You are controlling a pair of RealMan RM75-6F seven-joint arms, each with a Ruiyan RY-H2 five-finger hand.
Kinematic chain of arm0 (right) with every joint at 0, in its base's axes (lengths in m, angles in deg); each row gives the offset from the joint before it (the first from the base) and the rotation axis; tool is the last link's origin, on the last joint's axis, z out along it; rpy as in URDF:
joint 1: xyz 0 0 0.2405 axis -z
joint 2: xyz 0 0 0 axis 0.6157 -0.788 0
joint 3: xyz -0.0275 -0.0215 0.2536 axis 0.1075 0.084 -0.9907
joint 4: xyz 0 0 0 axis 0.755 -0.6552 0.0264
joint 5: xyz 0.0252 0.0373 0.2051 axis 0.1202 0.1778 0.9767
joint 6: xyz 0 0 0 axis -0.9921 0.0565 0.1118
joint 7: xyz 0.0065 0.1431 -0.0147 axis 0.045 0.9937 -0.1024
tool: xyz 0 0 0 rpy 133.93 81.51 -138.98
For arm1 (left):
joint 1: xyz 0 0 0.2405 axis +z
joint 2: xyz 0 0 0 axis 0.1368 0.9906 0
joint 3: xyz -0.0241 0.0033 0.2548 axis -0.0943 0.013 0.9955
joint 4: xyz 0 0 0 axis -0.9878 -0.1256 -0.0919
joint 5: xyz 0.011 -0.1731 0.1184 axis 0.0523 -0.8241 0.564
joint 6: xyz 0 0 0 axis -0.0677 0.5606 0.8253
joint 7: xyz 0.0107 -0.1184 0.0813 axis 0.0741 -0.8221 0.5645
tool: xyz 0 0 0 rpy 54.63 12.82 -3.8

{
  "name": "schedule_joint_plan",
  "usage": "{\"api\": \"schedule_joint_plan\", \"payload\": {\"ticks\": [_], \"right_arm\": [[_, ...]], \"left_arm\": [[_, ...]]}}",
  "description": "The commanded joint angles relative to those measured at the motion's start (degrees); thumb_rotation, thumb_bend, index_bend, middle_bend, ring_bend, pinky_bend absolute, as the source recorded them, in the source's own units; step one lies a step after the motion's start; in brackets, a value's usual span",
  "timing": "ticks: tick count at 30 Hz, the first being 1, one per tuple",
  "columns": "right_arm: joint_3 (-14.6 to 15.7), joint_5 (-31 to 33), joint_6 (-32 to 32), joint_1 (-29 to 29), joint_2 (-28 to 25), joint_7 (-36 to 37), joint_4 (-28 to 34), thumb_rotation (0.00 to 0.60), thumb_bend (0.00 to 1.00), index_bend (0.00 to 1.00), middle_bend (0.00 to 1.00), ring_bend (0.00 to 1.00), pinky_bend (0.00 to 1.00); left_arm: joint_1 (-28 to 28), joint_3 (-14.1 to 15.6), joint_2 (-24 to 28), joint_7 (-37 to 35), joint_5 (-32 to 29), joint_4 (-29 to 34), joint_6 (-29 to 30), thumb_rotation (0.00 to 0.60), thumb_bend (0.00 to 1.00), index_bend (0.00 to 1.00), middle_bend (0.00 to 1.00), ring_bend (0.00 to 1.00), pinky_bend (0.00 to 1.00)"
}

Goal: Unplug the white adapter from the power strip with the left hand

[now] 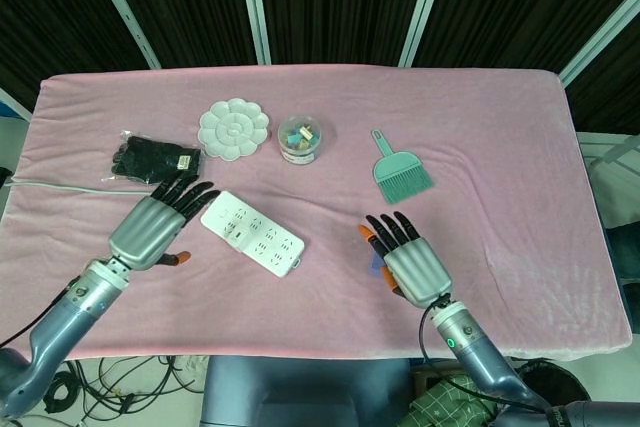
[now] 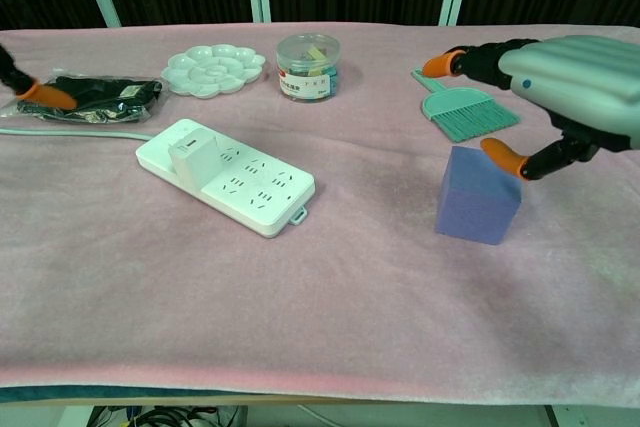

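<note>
Zero progress visible: white adapter (image 2: pixel 196 157) sits plugged into the power strip (image 2: pixel 226 176), at the strip's cable end. Left robot hand (image 1: pixel 152 227) is off the strip's cable-end side, apart from it, fingers spread, holding nothing. Right robot hand (image 1: pixel 412 259) is well away on the strip's other side, above the purple block (image 2: pixel 480 194), fingers apart, empty. Remaining, by my read: reach the adapter, grip it, pull it out of the strip.

We see a white palette (image 2: pixel 213 68) beside a clear jar (image 2: pixel 307 66), black gloves (image 2: pixel 95 96) at left, a teal brush (image 2: pixel 466 110), and a purple block (image 2: pixel 479 194) on pink cloth (image 2: pixel 330 297).
</note>
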Motion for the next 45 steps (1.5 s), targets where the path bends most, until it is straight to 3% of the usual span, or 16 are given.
{"api": "schedule_joint_plan", "payload": {"ticks": [1, 8, 21, 45], "right_arm": [[1.7, -2.89, 1.76, 0.97, 4.65, -3.54, -3.4, 0.6, 0.53, 0.09, 0.04, 0.06, 0.06], [1.54, -2.48, -0.05, 0.39, 12.69, -6.28, -8.06, 0.6, 0.55, 0.09, 0.04, 0.07, 0.06], [-3.13, 2.18, -4.07, -3.0, 26.26, -11.4, -17.01, 0.6, 0.57, 0.09, 0.05, 0.08, 0.06], [-10.37, 10.7, -11.1, -10.27, 36.26, -15.35, -27.31, 0.6, 0.59, 0.1, 0.05, 0.08, 0.06]], "left_arm": [[1.4, 2.0, 1.09, -0.4, 0.55, -1.55, -0.37, 0.6, 0.09, 0.12, 0.09, 0.0, 0.0], [2.55, 4.11, 0.09, -2.03, 2.69, -5.86, -1.03, 0.6, 0.09, 0.12, 0.09, 0.0, 0.0], [2.66, 4.58, -9.05, -8.82, 9.2, -16.74, 1.42, 0.6, 0.09, 0.12, 0.09, 0.0, 0.0], [-0.43, 2.05, -19.16, -8.95, 7.33, -23.46, -3.1, 0.6, 0.09, 0.12, 0.09, 0.0, 0.0]]}}
